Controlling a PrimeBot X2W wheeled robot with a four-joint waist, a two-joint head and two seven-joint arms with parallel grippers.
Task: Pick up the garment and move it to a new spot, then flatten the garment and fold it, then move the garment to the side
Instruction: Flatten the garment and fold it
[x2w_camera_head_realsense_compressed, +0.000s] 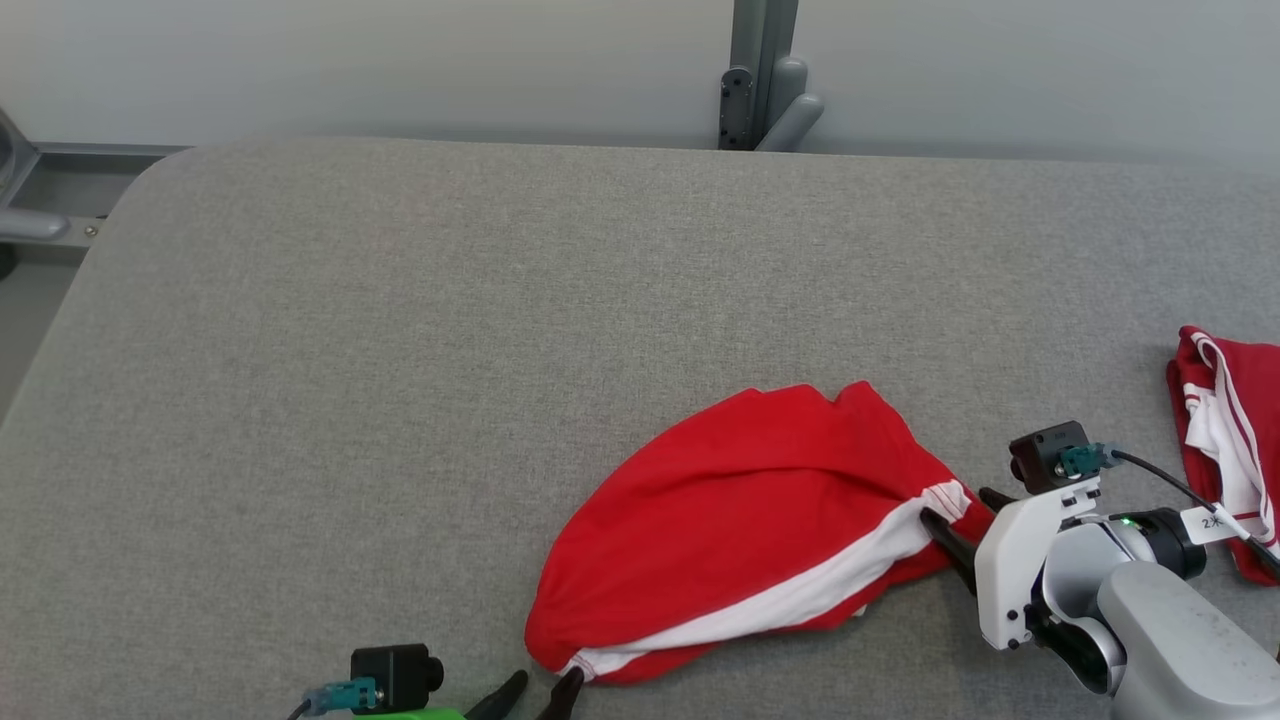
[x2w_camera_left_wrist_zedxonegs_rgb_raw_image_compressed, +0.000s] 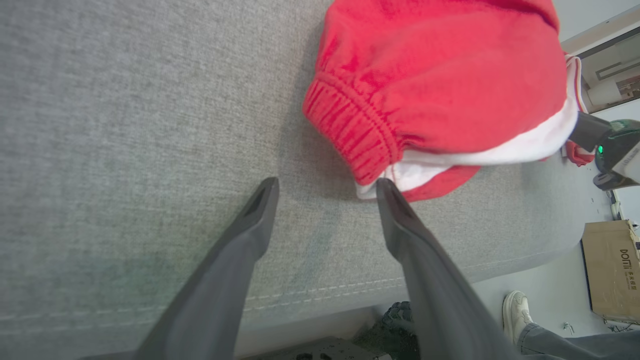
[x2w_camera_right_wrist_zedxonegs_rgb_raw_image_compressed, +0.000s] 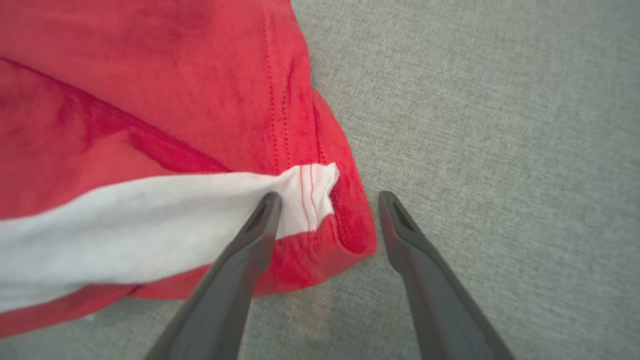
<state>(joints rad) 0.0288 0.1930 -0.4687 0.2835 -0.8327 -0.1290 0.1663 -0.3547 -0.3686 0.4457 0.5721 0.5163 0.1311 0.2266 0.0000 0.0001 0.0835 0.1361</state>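
Head view: the red garment is crumpled on the table, left gripper at its near end, right gripper at its right end. Left wrist — fingers spread wide, one tip at its waistband. Right wrist — spread wide, its striped corner straddled.

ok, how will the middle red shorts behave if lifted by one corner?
Likely floppy: the red shorts lie crumpled, so a one-corner lift should leave the rest dangling. The ribbed waistband looks thicker, probably a firmer grip. Pushing would likely bunch them.
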